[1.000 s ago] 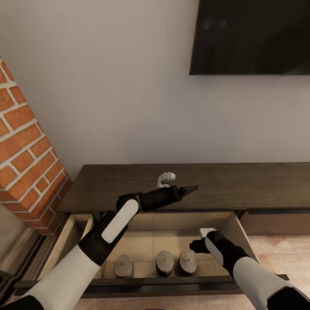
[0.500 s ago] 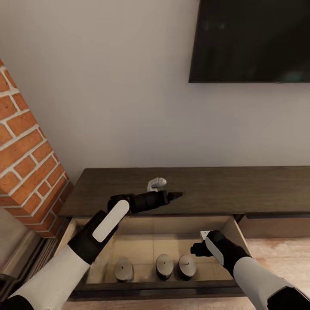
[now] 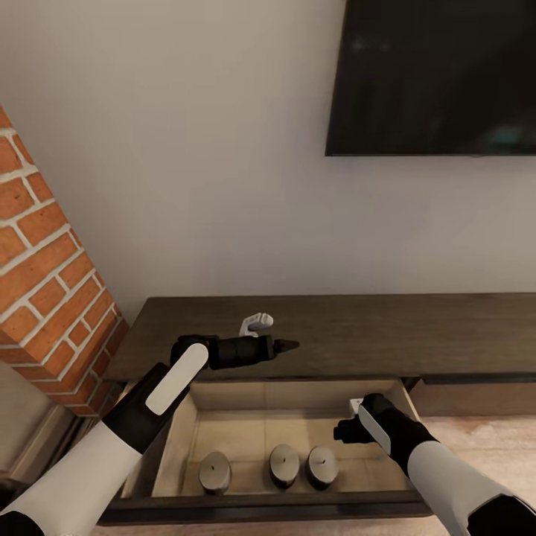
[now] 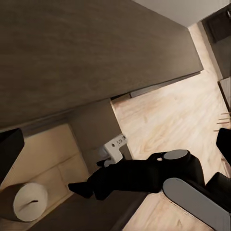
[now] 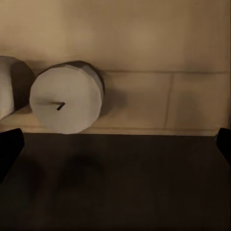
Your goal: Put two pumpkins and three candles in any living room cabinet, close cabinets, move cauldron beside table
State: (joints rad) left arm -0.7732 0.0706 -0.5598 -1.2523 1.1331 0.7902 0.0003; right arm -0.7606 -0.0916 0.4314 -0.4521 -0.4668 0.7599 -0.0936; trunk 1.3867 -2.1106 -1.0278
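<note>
A long, low dark-brown cabinet (image 3: 387, 331) stands against a pale wall, with one drawer (image 3: 298, 417) pulled open to show its pale beige inside. Three candles stand upright in a row along the drawer's front edge: a left candle (image 3: 214, 471), a middle candle (image 3: 284, 464) and a right candle (image 3: 322, 464).

The right gripper (image 3: 341, 431) hangs over the drawer's right part, just above and beside the right candle without touching it. In the right wrist view its two dark fingers (image 5: 9, 147) sit at opposite edges, spread wide with nothing between them; the right candle (image 5: 66, 97) lies ahead of them inside the drawer, beyond the dark drawer front (image 5: 115, 180). The left gripper (image 3: 286, 345) reaches out level above the cabinet top, behind the drawer, well clear of the candles. Its fingers are spread wide open, holding nothing, though they show small in the head view.

Compared with a second ago, the left arm has drawn back and toward the brick pillar (image 3: 45, 283), and the camera has shifted too, so the wall-mounted television (image 3: 432, 74) sits lower in the picture. The candles keep the same row.

The left wrist view shows what the head view hides: the right arm (image 4: 144, 175) seen from across the drawer, one candle (image 4: 29, 202) in the drawer corner and the light wood floor (image 4: 183, 110) beside the cabinet. The right wrist view shows the candle's wick close up.
</note>
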